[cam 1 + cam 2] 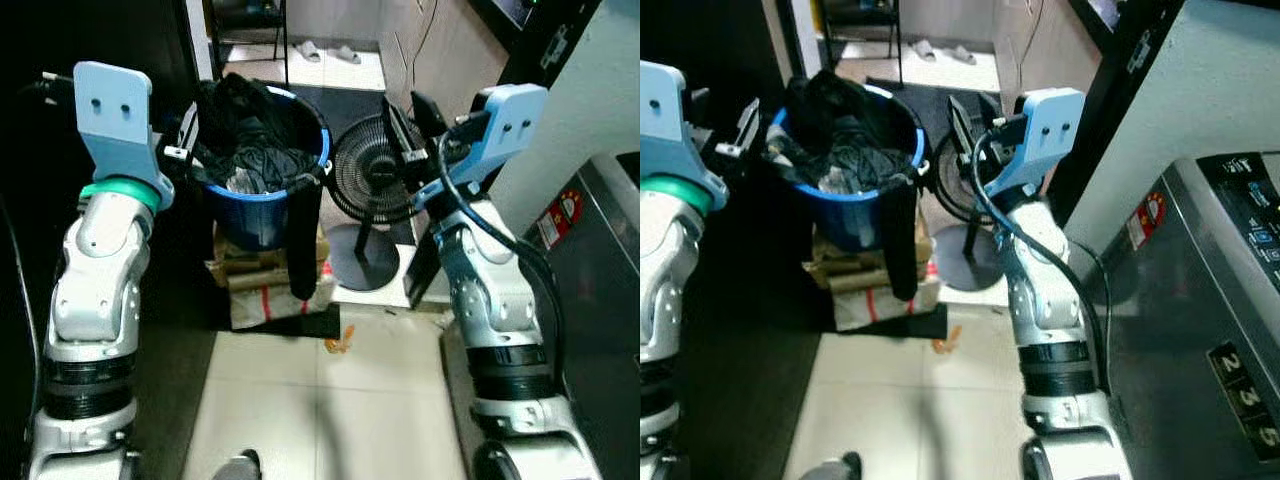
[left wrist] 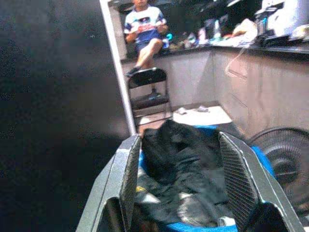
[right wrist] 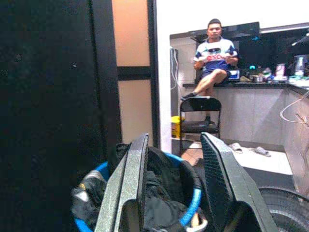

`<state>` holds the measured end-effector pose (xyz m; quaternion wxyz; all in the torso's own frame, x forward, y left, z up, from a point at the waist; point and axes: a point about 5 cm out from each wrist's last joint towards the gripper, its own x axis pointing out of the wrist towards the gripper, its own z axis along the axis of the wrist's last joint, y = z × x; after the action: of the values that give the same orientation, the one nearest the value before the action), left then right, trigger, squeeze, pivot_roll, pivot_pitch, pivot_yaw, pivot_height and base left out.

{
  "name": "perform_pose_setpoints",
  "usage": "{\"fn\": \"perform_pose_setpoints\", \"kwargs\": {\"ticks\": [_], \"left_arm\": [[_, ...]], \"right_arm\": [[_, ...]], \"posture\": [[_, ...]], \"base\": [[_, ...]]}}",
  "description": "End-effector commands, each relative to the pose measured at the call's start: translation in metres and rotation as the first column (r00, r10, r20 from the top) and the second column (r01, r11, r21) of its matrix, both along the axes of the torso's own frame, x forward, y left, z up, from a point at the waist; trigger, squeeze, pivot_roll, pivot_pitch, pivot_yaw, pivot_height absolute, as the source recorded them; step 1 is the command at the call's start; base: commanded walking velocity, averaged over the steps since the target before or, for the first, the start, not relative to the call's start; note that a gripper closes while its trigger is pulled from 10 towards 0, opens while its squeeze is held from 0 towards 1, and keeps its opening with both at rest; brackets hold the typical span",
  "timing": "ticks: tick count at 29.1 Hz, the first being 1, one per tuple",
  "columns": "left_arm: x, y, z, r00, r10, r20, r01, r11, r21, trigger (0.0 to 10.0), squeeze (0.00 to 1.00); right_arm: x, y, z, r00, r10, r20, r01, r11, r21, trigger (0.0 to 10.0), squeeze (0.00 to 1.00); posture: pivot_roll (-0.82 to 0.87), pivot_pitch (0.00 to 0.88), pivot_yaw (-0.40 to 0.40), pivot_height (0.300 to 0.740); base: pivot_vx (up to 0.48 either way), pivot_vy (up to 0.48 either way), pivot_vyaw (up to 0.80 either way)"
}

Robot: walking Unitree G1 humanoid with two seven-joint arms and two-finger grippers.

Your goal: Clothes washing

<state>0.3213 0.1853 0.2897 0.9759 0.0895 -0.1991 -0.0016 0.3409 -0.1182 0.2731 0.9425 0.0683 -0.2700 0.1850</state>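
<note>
A blue bucket heaped with dark clothes stands on a stack of cardboard bundles ahead of me. One dark garment hangs over the bucket's right rim, down past the cardboard. My left gripper is raised at the bucket's left rim, open, with nothing between its fingers; in the left wrist view the clothes lie just beyond them. My right gripper is raised to the right of the bucket, in front of the fan, open and holding nothing. The right wrist view looks across the bucket.
A black floor fan on a round base stands right of the bucket. A grey washing machine is at my right. A person sits on a counter beyond a folding chair. Slippers lie farther back.
</note>
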Motion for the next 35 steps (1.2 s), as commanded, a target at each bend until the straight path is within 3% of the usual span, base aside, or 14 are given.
{"fn": "perform_pose_setpoints", "kwargs": {"ticks": [1,24,32,35], "left_arm": [[-0.0003,-0.0003,-0.0004,1.0,0.005,-0.001,-0.005,1.0,0.01,10.0,0.0],[0.0003,-0.0025,-0.0017,1.0,-0.001,-0.006,0.001,1.0,0.006,10.0,0.0],[0.0002,-0.0023,-0.002,1.0,0.001,-0.007,-0.001,1.0,0.007,10.0,0.0],[0.0001,-0.0023,-0.0021,1.0,0.001,-0.008,-0.001,1.0,0.006,10.0,0.0]], "right_arm": [[-0.0006,0.0002,0.0009,1.0,0.008,0.0,-0.008,1.0,0.006,10.0,0.0],[-0.0018,-0.0004,-0.0004,1.0,0.014,-0.004,-0.014,1.0,0.004,10.0,0.0],[-0.0014,-0.0008,-0.0011,1.0,0.005,-0.007,-0.005,1.0,-0.009,10.0,0.0],[-0.0016,-0.0011,-0.0012,1.0,0.003,-0.01,-0.003,1.0,0.002,10.0,0.0]], "posture": [[0.07,0.031,-0.028,0.74],[0.07,0.041,-0.027,0.74],[0.07,0.042,-0.027,0.74],[0.06,0.045,-0.027,0.74]], "base": [[0.435,0.0,0.0],[0.43,0.0,0.0],[0.423,0.0,0.79],[0.396,0.0,0.0]]}}
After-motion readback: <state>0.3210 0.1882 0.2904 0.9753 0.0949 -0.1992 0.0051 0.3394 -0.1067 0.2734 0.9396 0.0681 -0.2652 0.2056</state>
